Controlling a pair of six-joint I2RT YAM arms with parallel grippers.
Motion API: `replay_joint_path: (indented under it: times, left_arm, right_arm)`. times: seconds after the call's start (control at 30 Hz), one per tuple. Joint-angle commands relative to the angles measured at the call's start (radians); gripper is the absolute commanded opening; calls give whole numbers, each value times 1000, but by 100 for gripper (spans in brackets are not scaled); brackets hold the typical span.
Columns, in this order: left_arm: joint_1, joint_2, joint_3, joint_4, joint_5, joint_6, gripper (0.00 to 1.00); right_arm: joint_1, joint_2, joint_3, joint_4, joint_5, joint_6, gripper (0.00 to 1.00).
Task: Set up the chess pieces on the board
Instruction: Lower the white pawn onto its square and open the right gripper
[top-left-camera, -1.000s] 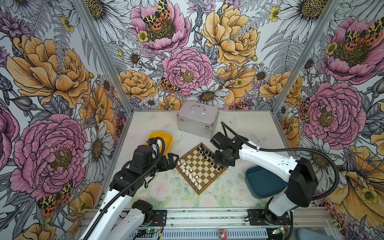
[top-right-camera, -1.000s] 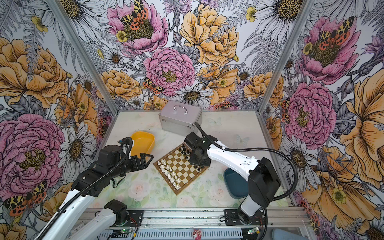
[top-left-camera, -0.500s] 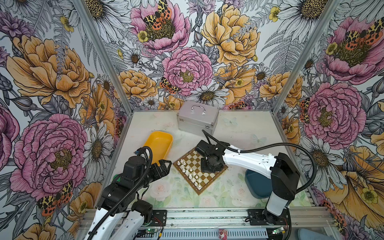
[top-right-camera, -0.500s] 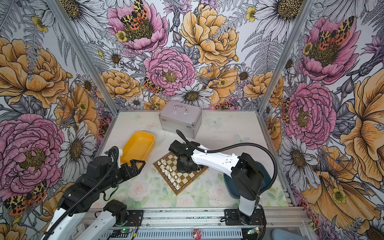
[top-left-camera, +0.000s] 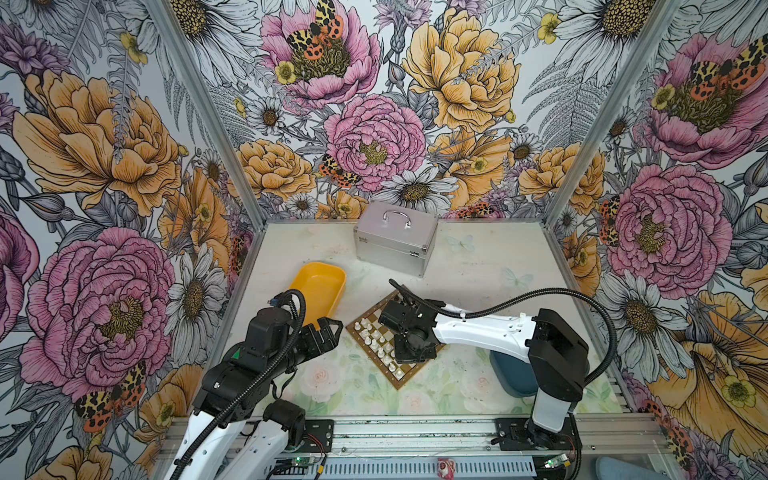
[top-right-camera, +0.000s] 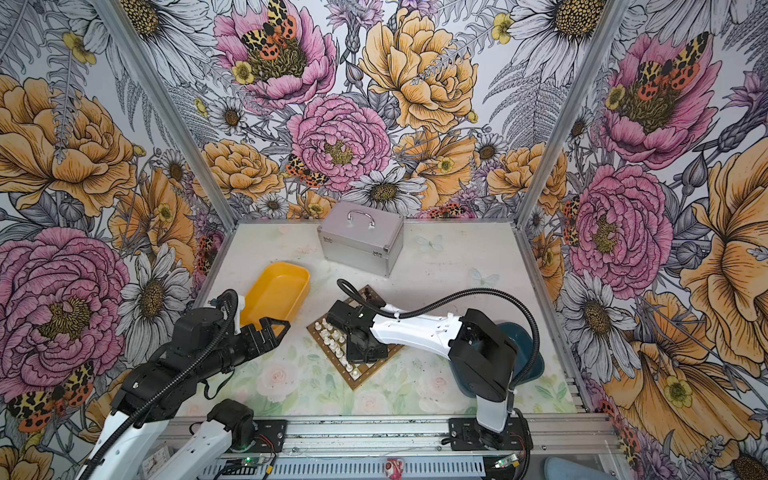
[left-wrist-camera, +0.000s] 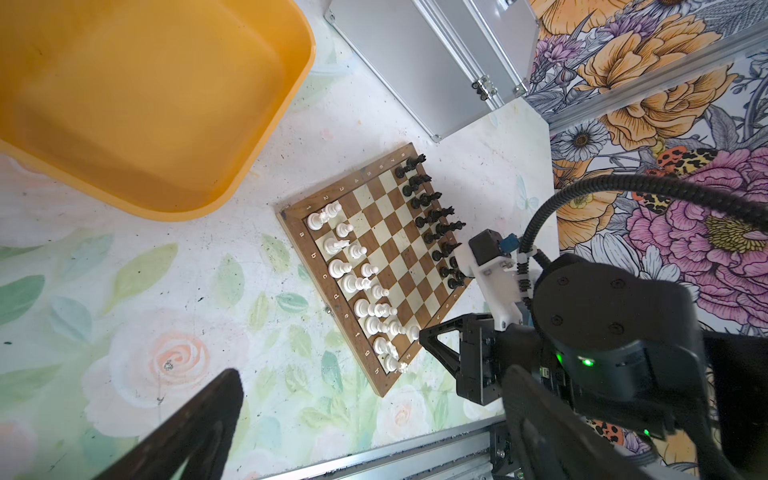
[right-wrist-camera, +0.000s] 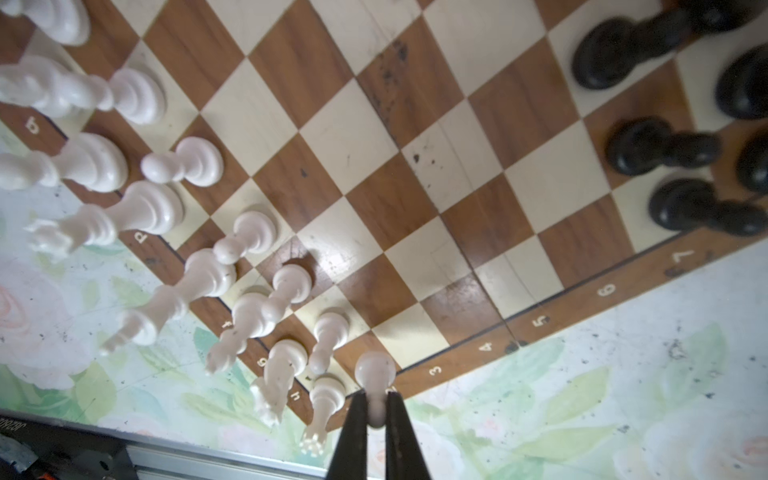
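The board (top-left-camera: 415, 374) lies turned like a diamond in the middle of the table in both top views (top-right-camera: 374, 374). Several white chess pieces (left-wrist-camera: 353, 270) line its left side and several black ones (left-wrist-camera: 436, 220) its far side. My right gripper (right-wrist-camera: 377, 409) is shut on a white pawn (right-wrist-camera: 376, 372) by its stem, at the board's near corner beside the other white pieces (right-wrist-camera: 145, 208). In a top view this gripper (top-left-camera: 409, 353) hangs over the board. My left gripper (top-left-camera: 328, 332) is open and holds nothing, left of the board.
A yellow tray (top-left-camera: 320, 291) sits just behind the left gripper. A closed silver case (top-left-camera: 392, 241) stands at the back. A dark teal tray (top-right-camera: 528, 353) is partly hidden under the right arm at the front right. The metal rail (top-left-camera: 415, 428) runs along the front edge.
The right gripper has travelled from the board's far right side toward its near corner, staying shut. The left arm has drawn back a little toward the front left.
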Motion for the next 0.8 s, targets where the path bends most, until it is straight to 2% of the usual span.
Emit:
replay_joint_path:
  times: [0.0,0.77]
  left_arm:
    - [0,17,27,-3,-27,43,99]
    - [15,38,45,-3,-1,93,99]
  right_arm:
    - [13,-21,-10,3,12,28,7]
    - [52,45,20,3,-23,24,8]
